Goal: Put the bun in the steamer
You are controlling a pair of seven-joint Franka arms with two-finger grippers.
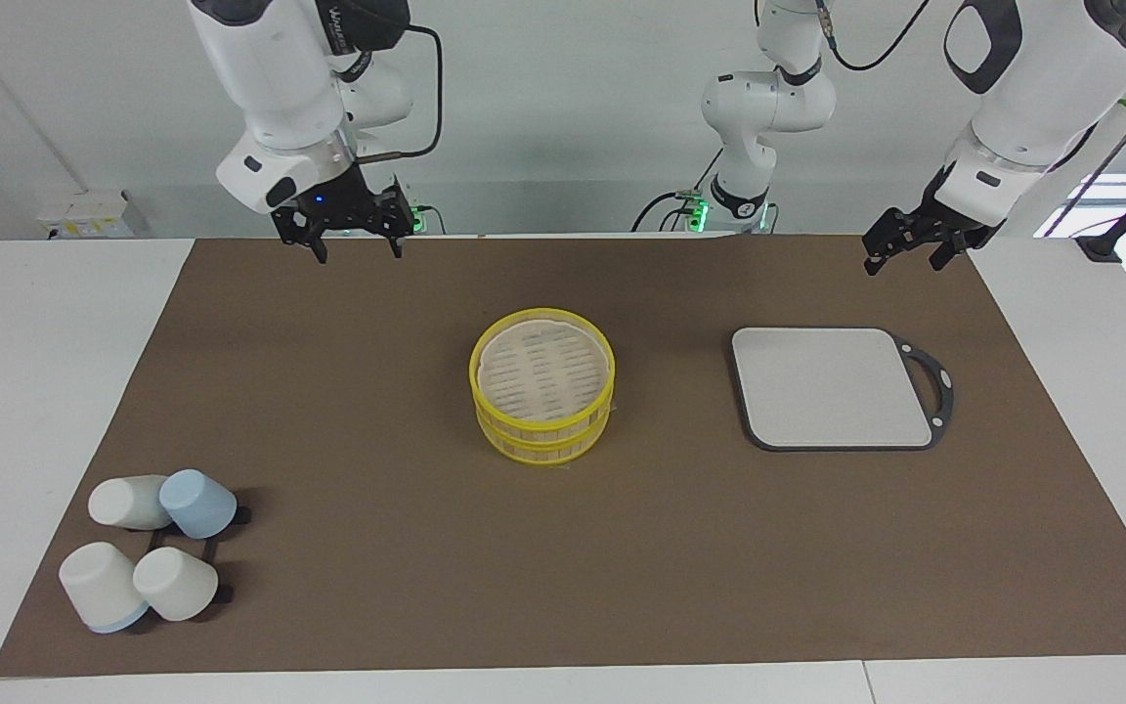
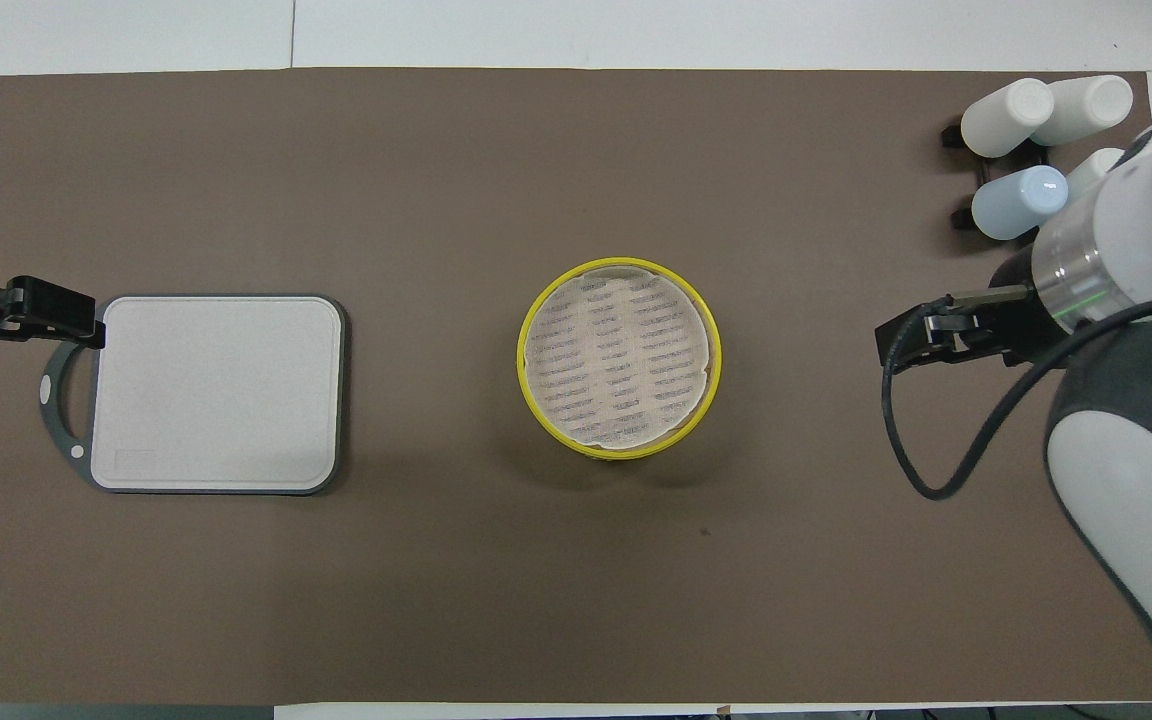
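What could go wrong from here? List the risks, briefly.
No bun shows in either view, so neither the left gripper nor the right gripper has anything to pick. The steamer is two stacked tiers; a bump could shift the top one. The cups, tilted at the right arm's end, could topple if brushed.

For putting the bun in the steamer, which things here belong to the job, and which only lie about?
Belong to the job:
- steamer, mid-mat
- right gripper and left gripper, both raised, the right one moving
- No bun is visible in either view.

Only lying about:
- grey board, toward the left arm's end
- four cups, toward the right arm's end
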